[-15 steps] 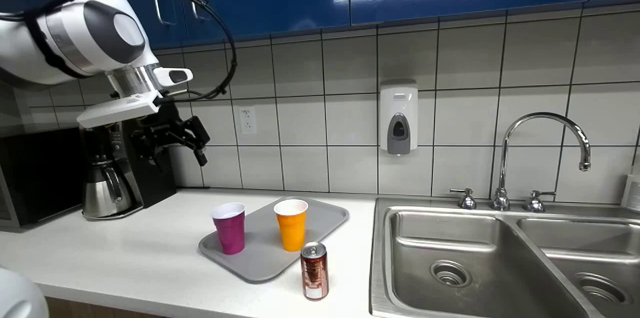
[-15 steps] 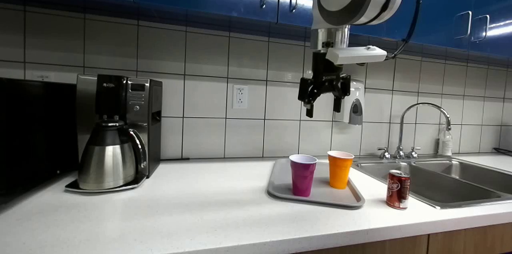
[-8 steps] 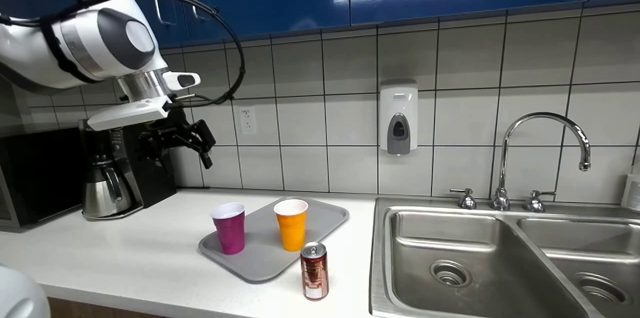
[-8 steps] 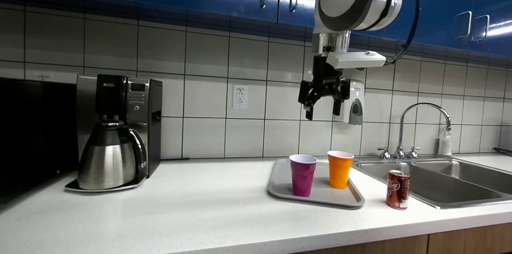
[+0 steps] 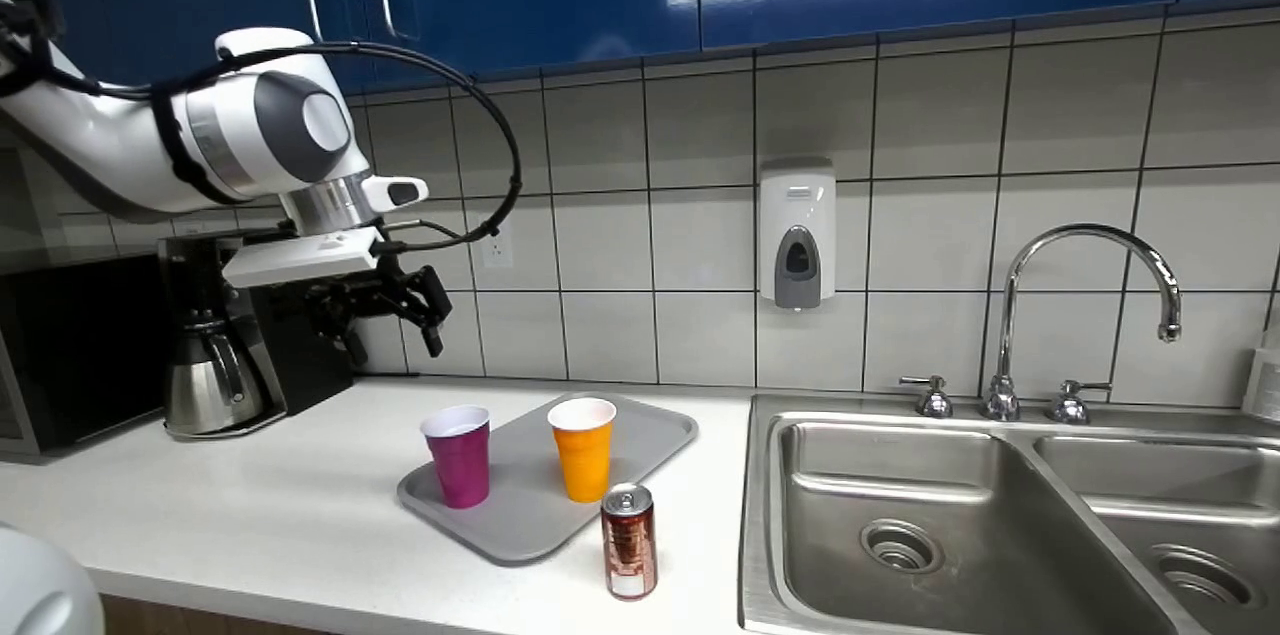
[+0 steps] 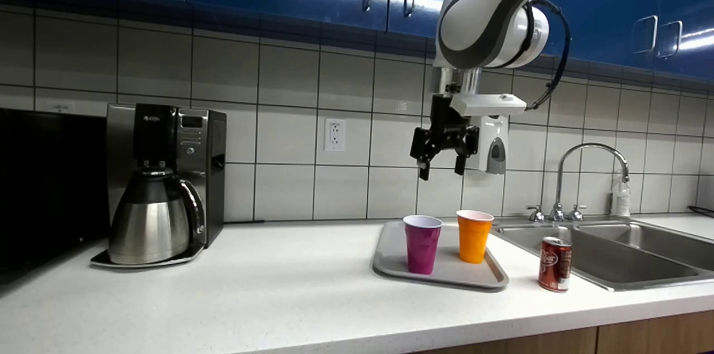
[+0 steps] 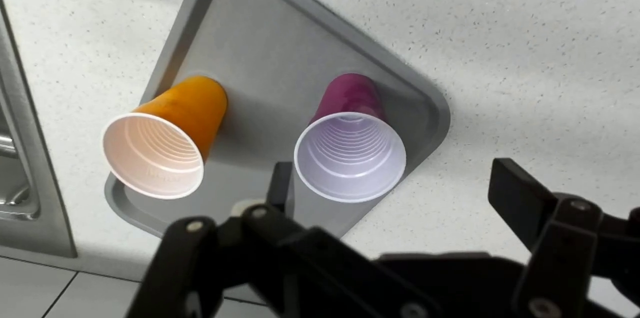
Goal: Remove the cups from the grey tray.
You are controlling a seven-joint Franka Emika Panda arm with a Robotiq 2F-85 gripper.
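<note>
A magenta-purple cup [image 5: 460, 467] and an orange cup [image 5: 584, 460] stand upright on the grey tray [image 5: 520, 520]. Both cups show in the wrist view, purple [image 7: 351, 93] and orange [image 7: 197, 107], with open tops and the tray [image 7: 280, 42] under them. My gripper [image 6: 442, 171] is open and empty in the air, well above the cups and apart from them. In the wrist view the gripper [image 7: 394, 179] has its fingers [image 7: 520, 198] wide apart; the purple cup's rim appears just right of the left finger. Nothing is between the pads.
A reddish-brown can [image 5: 629, 550] stands on the counter [image 6: 279, 287] beside the tray. A steel sink [image 6: 591, 253] with a faucet lies beyond it. A coffee maker [image 6: 192, 175] with a steel carafe stands at the other end. A soap dispenser [image 5: 797, 235] hangs on the tiled wall.
The arm has moved down, with the gripper lower over the counter. It has shifted right in an exterior view and slightly left in an exterior view. Cups, tray and can have not moved.
</note>
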